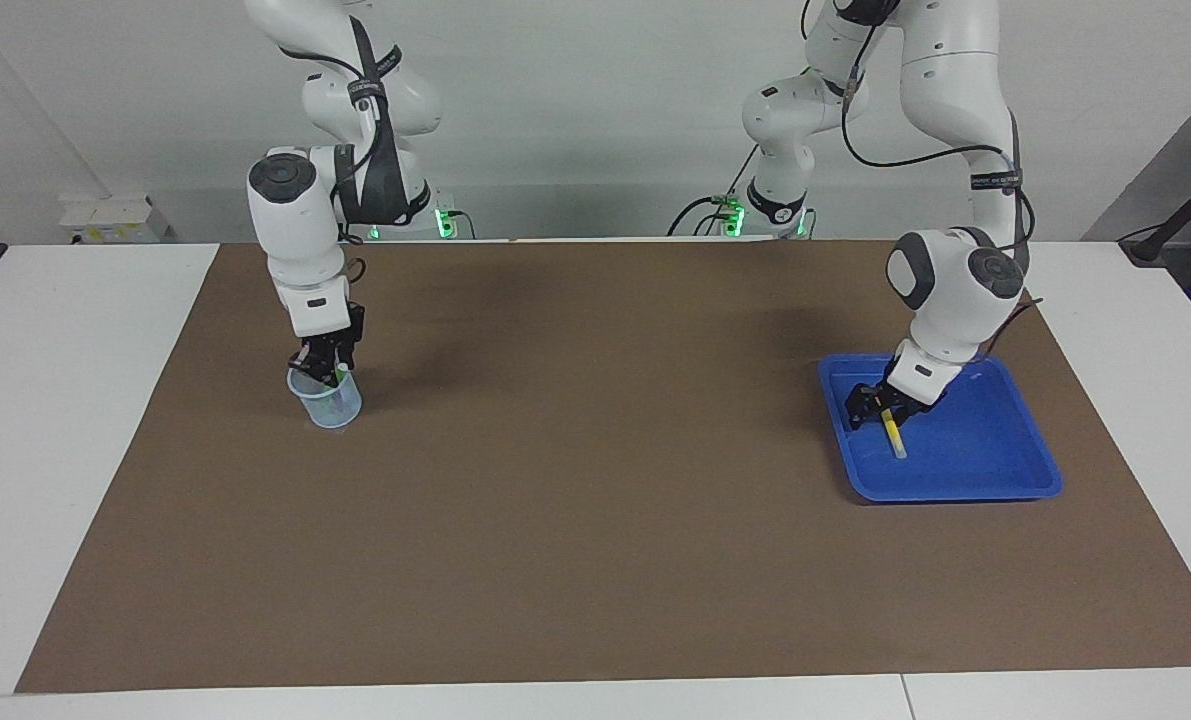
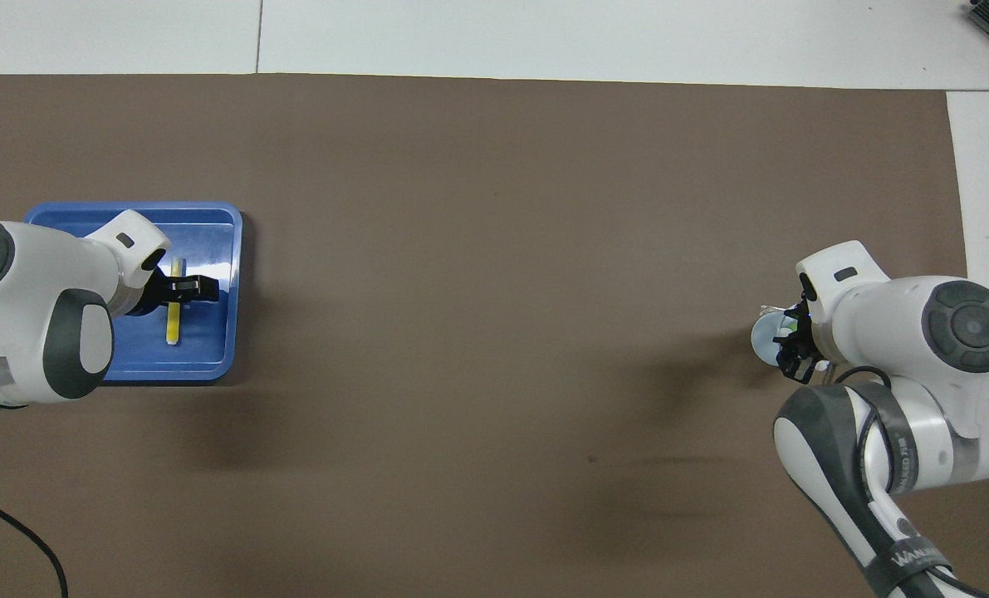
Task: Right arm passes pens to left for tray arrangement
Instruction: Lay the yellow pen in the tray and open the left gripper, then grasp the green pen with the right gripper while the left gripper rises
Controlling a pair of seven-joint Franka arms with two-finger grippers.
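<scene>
Left gripper point(image 1: 880, 412) spread over yellow pen point(image 1: 893, 433) in tray point(image 1: 995, 470); right gripper point(image 1: 327, 368) part open around green pen point(image 1: 338, 377) in cup point(image 1: 327, 402)

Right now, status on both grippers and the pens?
Left gripper open over the blue tray, yellow pen lying in it. Right gripper at the clear cup, on the green pen. Nothing blocking.

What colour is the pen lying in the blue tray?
Yellow pen with a whitish end; the overhead view shows it best.
</scene>
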